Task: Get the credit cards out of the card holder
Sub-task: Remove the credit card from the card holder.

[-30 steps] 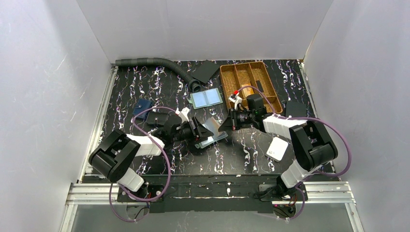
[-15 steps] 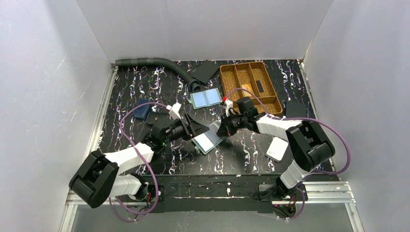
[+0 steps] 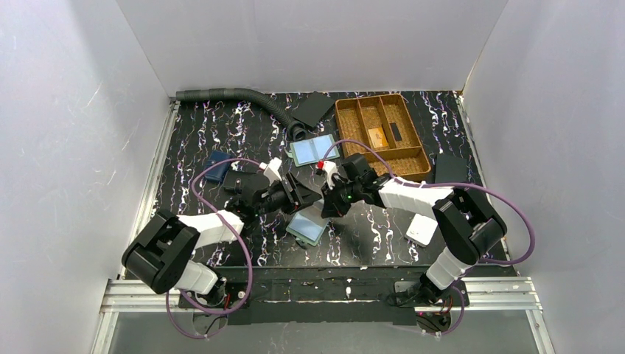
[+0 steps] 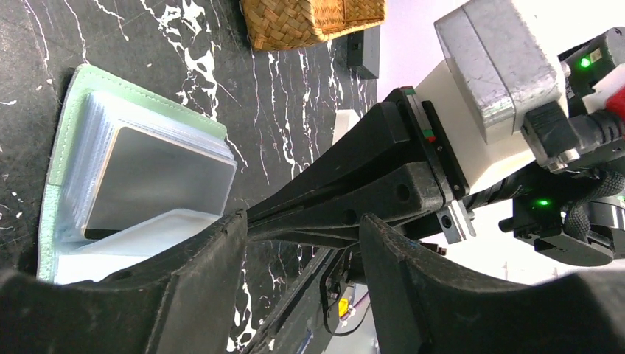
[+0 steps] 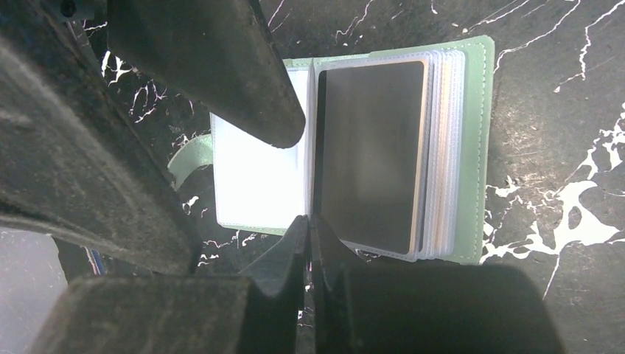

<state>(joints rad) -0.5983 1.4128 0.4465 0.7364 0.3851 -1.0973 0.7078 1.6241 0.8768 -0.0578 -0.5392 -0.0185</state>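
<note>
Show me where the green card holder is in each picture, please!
Top external: the card holder lies open just below the picture's centre.
Left wrist: it is at the left edge, with its green border showing.
Right wrist: it fills the middle, open like a book.
Shared landmark: the right gripper, whose black tips sit beside the holder in all three.

Marbled table (image 3: 221,125): card holder (image 3: 306,226), wicker tray (image 3: 368,98)
</note>
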